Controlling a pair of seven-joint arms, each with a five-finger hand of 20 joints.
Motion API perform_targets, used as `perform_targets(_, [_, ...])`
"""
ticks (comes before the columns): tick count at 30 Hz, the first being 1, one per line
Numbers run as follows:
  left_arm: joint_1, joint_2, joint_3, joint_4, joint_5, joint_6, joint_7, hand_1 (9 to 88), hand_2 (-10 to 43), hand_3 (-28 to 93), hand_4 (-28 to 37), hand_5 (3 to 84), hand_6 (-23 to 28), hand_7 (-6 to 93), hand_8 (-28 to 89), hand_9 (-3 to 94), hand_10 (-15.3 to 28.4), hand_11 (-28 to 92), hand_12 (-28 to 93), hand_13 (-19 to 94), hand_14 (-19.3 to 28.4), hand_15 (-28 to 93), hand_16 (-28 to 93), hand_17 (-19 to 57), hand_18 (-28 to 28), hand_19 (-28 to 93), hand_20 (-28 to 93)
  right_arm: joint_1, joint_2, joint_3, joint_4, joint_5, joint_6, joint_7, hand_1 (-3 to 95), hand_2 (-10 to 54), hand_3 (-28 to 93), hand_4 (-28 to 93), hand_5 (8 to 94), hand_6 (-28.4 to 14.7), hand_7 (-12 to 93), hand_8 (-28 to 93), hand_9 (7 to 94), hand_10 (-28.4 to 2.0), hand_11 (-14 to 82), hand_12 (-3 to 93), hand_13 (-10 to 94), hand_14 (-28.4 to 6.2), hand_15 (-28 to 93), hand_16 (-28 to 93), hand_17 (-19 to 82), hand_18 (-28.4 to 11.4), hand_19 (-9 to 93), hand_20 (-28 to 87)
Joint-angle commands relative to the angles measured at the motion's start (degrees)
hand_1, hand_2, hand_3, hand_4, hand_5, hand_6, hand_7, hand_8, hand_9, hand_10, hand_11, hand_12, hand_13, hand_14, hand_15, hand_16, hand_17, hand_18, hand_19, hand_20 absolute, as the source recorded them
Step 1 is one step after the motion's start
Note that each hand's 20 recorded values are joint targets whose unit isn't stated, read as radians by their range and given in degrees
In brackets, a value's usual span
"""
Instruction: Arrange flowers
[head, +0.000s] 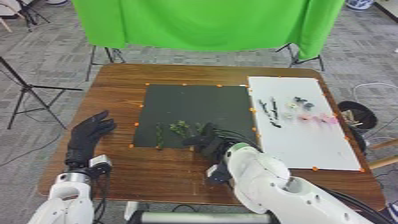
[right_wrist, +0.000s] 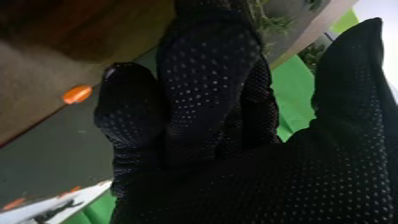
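The bushy sprig (head: 179, 129) lies on the near part of the dark mat (head: 195, 100), just ahead of my right hand (head: 210, 142). I expect it to be light and springy, its leaves soft enough to crush or snag on my glove, its stem stiffer and perhaps slippery. I'd take it low on the bare stem, between thumb and fingers, with only a light squeeze. My right fingers look curled in toward the palm, the thumb apart, nothing pinched between them. To the left, the narrow sprig (head: 159, 136) stretches toward the mat's near edge; 1 careful pinch near its end should do. Farther left, my left hand (head: 90, 132) is over the table (head: 160, 175), fingers relaxed and empty. On the white board (head: 311, 145) at right lie pink blooms (head: 329, 119) and dark twigs (head: 274, 107), which I judge frailer.
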Motion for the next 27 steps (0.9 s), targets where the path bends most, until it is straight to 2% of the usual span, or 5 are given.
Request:
perform_targets(1, [0.2,0.04,0.45,0.16,0.15,-0.73,-0.67,22.6,-2.5,73,-28.3,50.8,4.2,12.0,-8,51.8,14.7,20,9,45,17.0,23,-5,10.3,11.2,7,16,0.1,0.4,2.6,-0.4,-1.9,0.3,-0.6,23.6,5.7,62,-10,82.8,-7.6,20,-8,93.7,-16.2,28.3,15.9,94,-5.1,53,13,78,-4.6,93,-2])
perform_targets(11, [-0.5,0.14,0.91,0.55,0.11,-0.81,-0.35,22.6,-2.7,73,-28.3,50.8,4.2,12.0,-8,51.7,14.7,20,9,45,17.1,23,-5,10.3,11.3,7,16,7.6,5.4,6.7,2.8,-13.8,5.8,-1.5,24.7,1.6,64,-10,76.7,-5.2,22,-9,89.7,-16.4,23.1,18.4,94,-5.4,47,20,73,-6.1,92,7])
perform_targets(17, [0.0,-0.04,0.56,0.17,0.07,-0.32,-0.23,22.6,-2.5,73,-28.3,50.7,4.3,11.9,-8,51.8,14.8,20,9,45,17.0,23,-5,10.3,11.3,7,16,10.5,8.1,7.7,6.6,-13.9,-3.1,1.9,27.1,-7.6,65,-9,56.0,-4.5,11,-7,61.4,-19.3,9.4,15.6,94,-5.9,42,27,69,-7.3,91,20])
perform_targets(21, [0.3,-0.09,0.36,0.01,-0.16,-0.11,-0.29,22.7,-2.4,73,-28.3,50.7,4.2,12.0,-8,51.8,14.7,20,9,45,17.0,23,-5,10.3,11.3,7,16,11.7,8.6,8.6,9.2,-12.3,-10.7,4.5,26.8,-9.4,63,-9,46.5,-4.5,8,-6,51.0,-21.1,5.9,14.4,92,-5.9,45,27,69,-7.1,91,22])
perform_targets(27, [0.1,-0.26,0.53,0.11,0.04,-0.41,-0.50,22.7,-2.4,73,-28.3,50.7,4.1,12.1,-8,51.7,14.7,20,9,45,17.0,23,-5,10.3,11.3,7,16,11.7,9.3,9.5,13.0,-11.9,-15.3,5.8,23.6,-9.5,60,-12,35.5,-6.1,4,-4,37.6,-24.8,2.5,10.6,90,-6.7,47,24,67,-7.2,91,22])
